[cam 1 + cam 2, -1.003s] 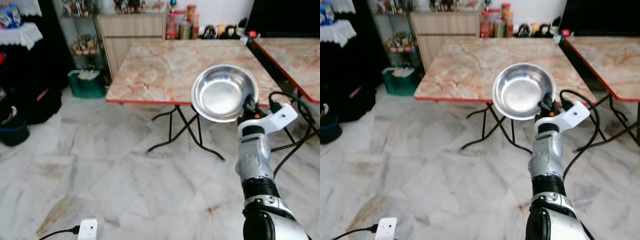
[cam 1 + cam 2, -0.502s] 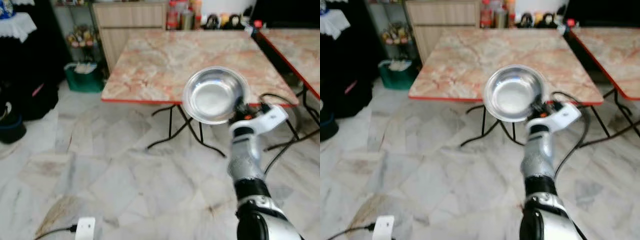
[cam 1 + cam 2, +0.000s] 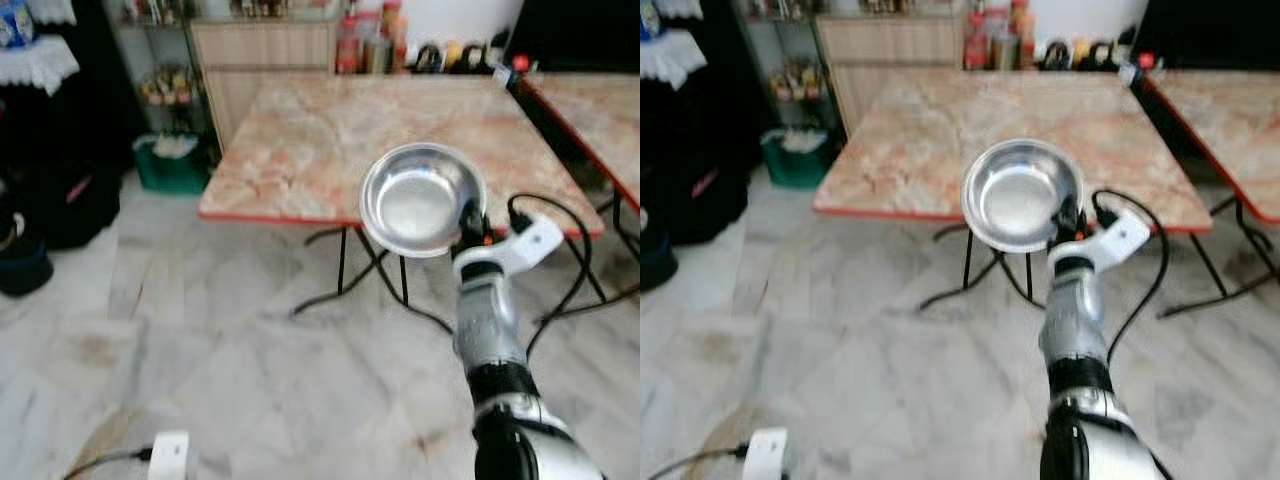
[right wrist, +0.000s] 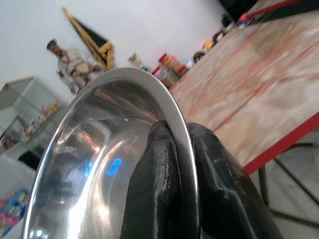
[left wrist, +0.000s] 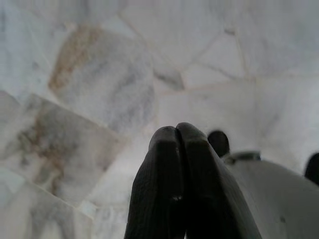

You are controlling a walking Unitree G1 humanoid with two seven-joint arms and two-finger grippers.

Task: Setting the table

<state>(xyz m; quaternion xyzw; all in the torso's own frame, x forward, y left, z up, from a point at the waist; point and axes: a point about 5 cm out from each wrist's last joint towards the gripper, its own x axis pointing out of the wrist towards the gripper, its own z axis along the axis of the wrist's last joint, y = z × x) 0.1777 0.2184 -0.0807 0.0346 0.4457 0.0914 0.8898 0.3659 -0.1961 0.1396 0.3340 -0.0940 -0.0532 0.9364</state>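
Observation:
A shiny steel bowl [image 3: 420, 198] is held up in the air in front of the near edge of a marble-topped folding table [image 3: 330, 140] with a red rim. My right gripper [image 3: 468, 228] is shut on the bowl's rim at its right side, one black finger [image 4: 152, 189] inside the rim and the other outside. The bowl tilts toward me with its hollow facing the camera. My left gripper [image 5: 178, 149] hangs above the marble floor with its two fingers pressed together and nothing between them.
A second marble table [image 3: 600, 110] stands at the right. Jars and bottles [image 3: 375, 45] and a wooden cabinet [image 3: 265, 60] line the back wall. A green bin [image 3: 172, 165] sits at the left. A white camera mount on my left gripper hangs above the floor. Black metal legs stand under the table.
The camera has drawn a little closer to the table and the view has shifted. The bowl stays in my right gripper, held at about the same height.

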